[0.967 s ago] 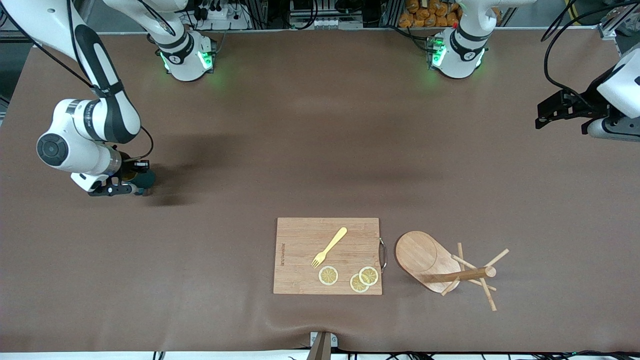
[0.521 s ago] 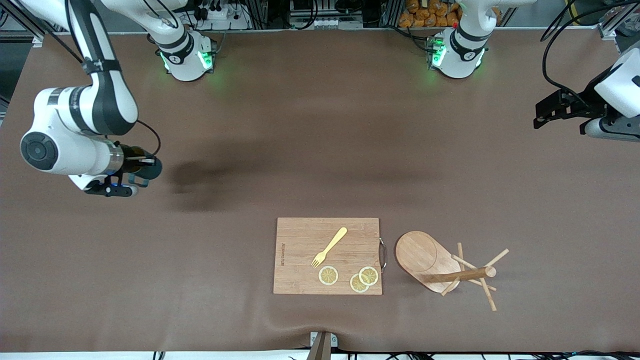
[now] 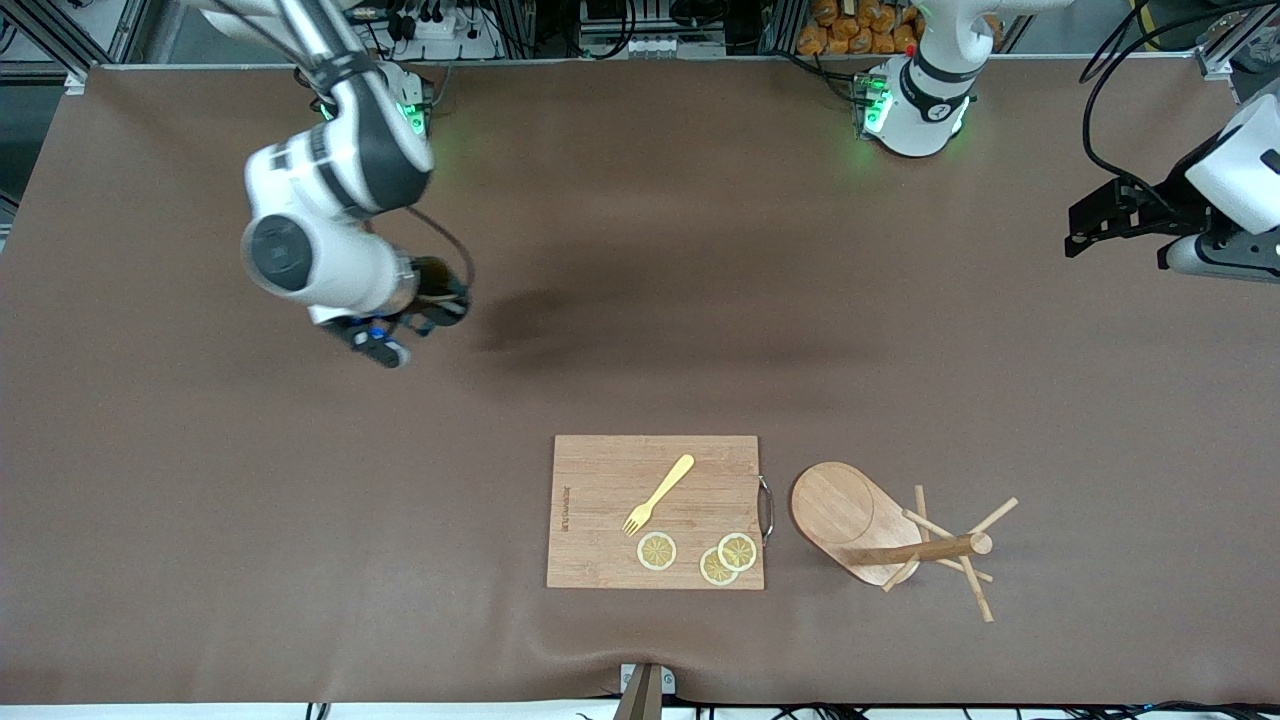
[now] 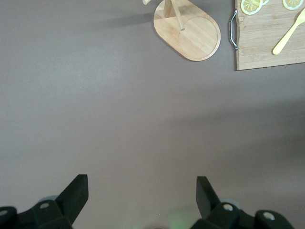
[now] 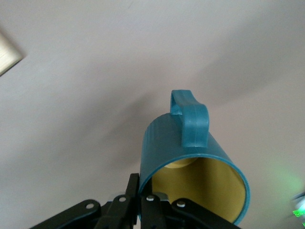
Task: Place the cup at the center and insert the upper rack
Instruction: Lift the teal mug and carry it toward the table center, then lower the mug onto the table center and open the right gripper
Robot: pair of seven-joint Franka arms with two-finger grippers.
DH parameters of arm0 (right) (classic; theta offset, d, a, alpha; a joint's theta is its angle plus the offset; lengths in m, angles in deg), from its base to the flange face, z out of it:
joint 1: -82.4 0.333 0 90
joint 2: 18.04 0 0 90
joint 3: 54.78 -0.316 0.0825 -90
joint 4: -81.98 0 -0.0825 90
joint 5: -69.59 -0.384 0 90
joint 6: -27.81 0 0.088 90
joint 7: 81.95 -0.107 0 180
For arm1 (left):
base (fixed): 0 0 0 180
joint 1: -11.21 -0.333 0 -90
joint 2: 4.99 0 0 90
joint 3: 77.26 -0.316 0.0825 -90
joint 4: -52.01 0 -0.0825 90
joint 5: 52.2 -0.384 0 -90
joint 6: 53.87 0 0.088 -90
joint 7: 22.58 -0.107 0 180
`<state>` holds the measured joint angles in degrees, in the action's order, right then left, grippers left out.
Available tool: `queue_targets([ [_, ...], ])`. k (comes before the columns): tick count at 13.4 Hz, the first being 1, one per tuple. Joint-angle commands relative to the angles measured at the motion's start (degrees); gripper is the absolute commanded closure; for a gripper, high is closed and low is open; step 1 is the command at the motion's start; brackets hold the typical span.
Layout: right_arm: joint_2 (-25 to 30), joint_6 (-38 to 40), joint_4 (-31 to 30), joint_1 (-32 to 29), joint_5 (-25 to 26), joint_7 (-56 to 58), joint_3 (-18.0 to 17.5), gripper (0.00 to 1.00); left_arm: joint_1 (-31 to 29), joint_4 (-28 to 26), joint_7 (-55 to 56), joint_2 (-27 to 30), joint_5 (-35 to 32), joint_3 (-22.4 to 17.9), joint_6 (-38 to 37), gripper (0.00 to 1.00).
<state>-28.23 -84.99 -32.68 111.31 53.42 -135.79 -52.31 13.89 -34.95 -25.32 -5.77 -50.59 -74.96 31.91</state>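
Transport step under way: right gripper pinching cup by its rim above bare table, left gripper spread and waiting; next, set cup down centrally.

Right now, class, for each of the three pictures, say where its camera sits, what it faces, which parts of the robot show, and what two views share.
Front view: high across the table, facing both bases; the right end effector carries the cup above the brown table.
Left wrist view: on the left arm's wrist, looking down between its open fingers of the left end effector.
Right wrist view: on the right wrist, close on the held cup.
Shared: front and left wrist views both show the mug tree and cutting board.
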Motion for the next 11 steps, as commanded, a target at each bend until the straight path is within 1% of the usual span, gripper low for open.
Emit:
queue_targets([
  [1, -3.2, -4.6, 2.3, 8.2, -3.3, -15.2, 0.8, 1.0, -0.5, 0.4, -1.2, 0.2, 1.2, 0.0, 0.1, 0.0],
  [2, -5.3, -5.2, 4.7, 11.2, -6.2, -19.9, 0.9, 1.0, -0.6, 0.5, -1.2, 0.2, 1.3, 0.0, 0.1, 0.0],
  [3, -7.9, -6.5, 7.4, 13.5, -7.9, -26.4, 1.0, 1.0, -0.6, 0.4, -1.2, 0.2, 1.3, 0.0, 0.1, 0.0],
  [5, -13.8, -11.2, 13.3, 17.7, -7.7, -41.7, 1.0, 1.0, -0.2, 0.4, -1.2, 0.3, 1.3, 0.0, 0.0, 0.0],
  [7, -20.4, -14.0, 19.9, 21.0, -7.6, -52.3, 1.0, 1.0, -0.2, 0.5, -1.2, 0.2, 1.3, 0.0, 0.0, 0.0],
  [8, -22.7, -14.6, 22.2, 21.7, -7.5, -54.9, 1.0, 1.0, -0.4, 0.4, -1.2, 0.2, 1.3, 0.0, 0.0, 0.0],
  [9, -23.9, -15.3, 23.2, 22.4, -7.6, -55.5, 1.0, 1.0, -0.5, 0.2, -1.2, 0.2, 1.3, 0.0, -0.1, 0.0],
  [11, -24.8, -19.0, 23.3, 22.4, -7.5, -60.8, 1.0, 1.0, -0.7, 0.2, -1.2, 0.1, 1.3, 0.0, -0.1, 0.0],
])
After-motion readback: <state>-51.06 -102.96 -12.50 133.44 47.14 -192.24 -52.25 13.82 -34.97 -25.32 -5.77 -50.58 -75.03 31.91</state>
